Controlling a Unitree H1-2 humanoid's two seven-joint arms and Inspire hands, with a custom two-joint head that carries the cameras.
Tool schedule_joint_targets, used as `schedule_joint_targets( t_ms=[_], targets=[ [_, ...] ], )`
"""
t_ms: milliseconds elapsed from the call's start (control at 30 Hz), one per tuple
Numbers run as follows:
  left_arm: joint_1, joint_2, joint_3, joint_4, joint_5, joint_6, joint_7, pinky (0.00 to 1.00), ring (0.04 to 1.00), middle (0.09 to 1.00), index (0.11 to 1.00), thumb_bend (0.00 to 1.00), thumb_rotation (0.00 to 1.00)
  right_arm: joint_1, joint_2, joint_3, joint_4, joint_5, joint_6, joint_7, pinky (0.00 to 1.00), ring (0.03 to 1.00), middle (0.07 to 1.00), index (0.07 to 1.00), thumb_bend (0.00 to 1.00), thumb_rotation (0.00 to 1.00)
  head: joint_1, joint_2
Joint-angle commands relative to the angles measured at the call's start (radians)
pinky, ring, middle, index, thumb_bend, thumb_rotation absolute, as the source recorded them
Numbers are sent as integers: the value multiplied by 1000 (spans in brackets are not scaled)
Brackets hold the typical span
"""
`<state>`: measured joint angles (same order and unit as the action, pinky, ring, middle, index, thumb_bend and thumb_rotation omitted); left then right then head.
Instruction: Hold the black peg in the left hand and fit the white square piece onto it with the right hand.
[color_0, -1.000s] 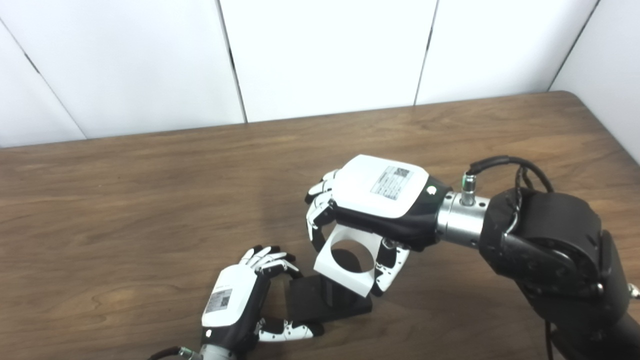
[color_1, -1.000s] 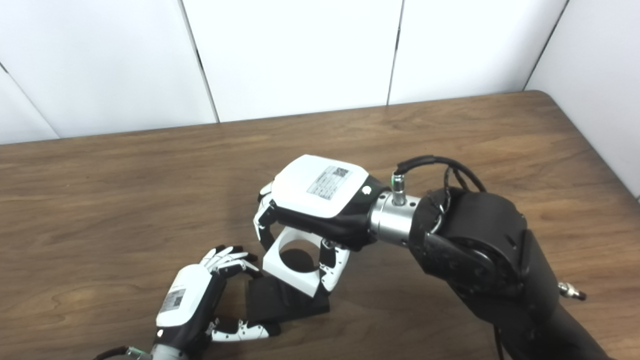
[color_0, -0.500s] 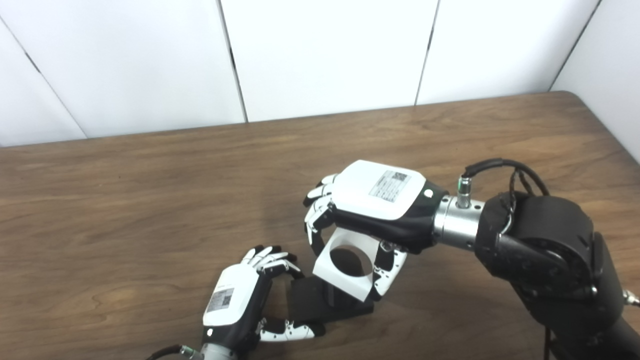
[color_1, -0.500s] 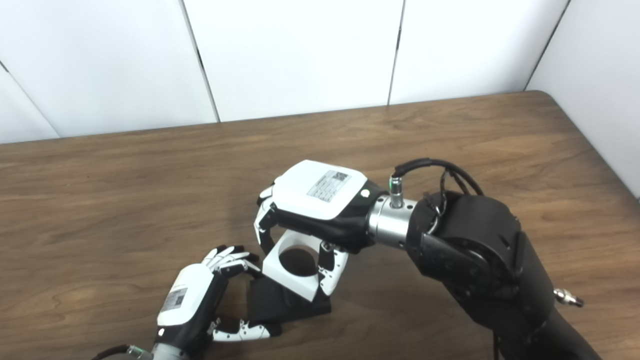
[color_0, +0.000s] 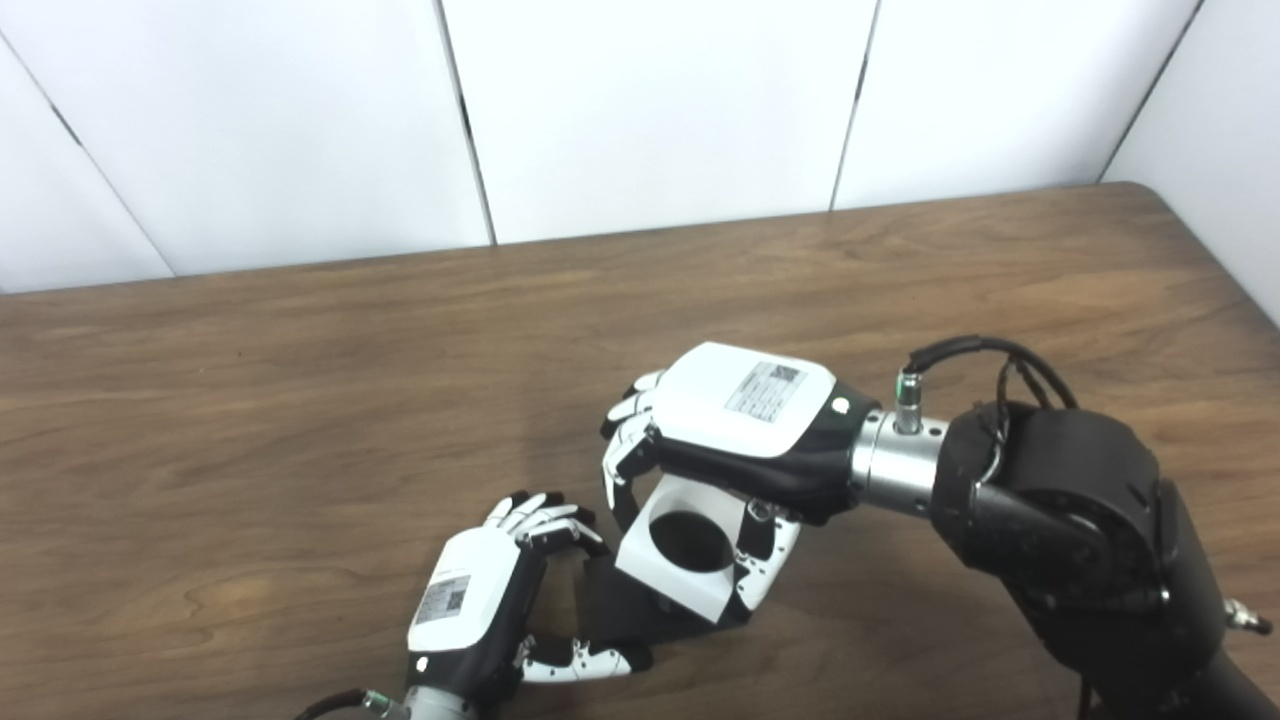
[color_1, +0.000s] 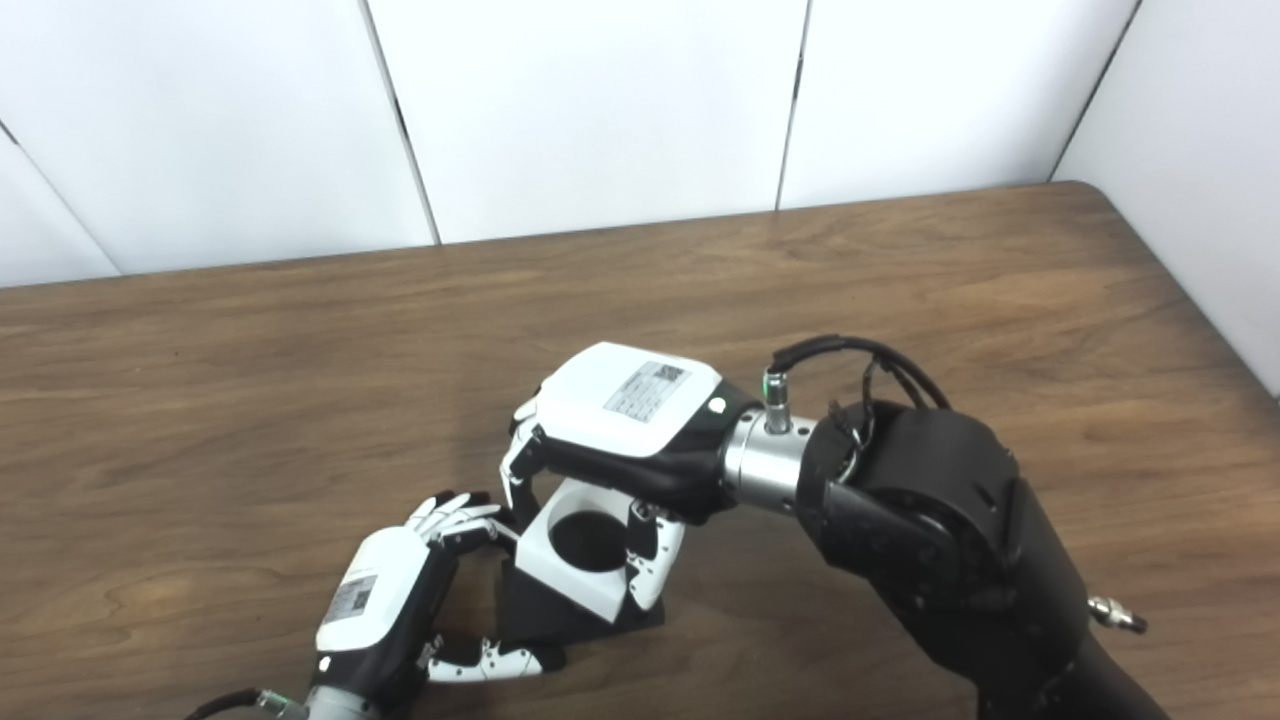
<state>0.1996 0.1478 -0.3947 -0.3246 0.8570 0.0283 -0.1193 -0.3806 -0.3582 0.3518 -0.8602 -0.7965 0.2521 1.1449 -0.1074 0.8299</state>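
Note:
The black peg piece (color_0: 625, 612) has a flat square base lying on the wooden table (color_0: 300, 420). My left hand (color_0: 480, 615) is shut on the base's left edge, fingers above and thumb below. My right hand (color_0: 735, 425) is shut on the white square piece (color_0: 672, 565), which has a round hole. It holds the piece tilted directly over the peg; the hole looks dark inside. The peg itself is hidden behind the white piece. The same scene shows in the right eye view, with the white piece (color_1: 575, 560) over the black base (color_1: 535, 612).
White wall panels (color_0: 640, 110) stand behind the table's far edge. The table's right corner (color_0: 1150, 195) is rounded. My right forearm (color_0: 1070, 520) lies over the table's near right part.
My right hand has lowered the white square piece down and slightly left over the black peg. The left hand and the black base have stayed in place.

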Motion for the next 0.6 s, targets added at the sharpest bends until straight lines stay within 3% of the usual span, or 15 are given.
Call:
schedule_joint_targets(
  t_ms=[0,567],
  targets=[
    [5,-5,-13,-25,2,-3,-11,938,885,788,485,520,48,-24,7,-6,-5,-9,-26,-30,887,846,727,481,525,133,1,2],
    [7,-7,-14,-31,4,2,-17,939,885,787,485,520,49,-17,17,-12,22,-21,-45,-42,881,858,735,481,525,133,1,3]
  ],
)
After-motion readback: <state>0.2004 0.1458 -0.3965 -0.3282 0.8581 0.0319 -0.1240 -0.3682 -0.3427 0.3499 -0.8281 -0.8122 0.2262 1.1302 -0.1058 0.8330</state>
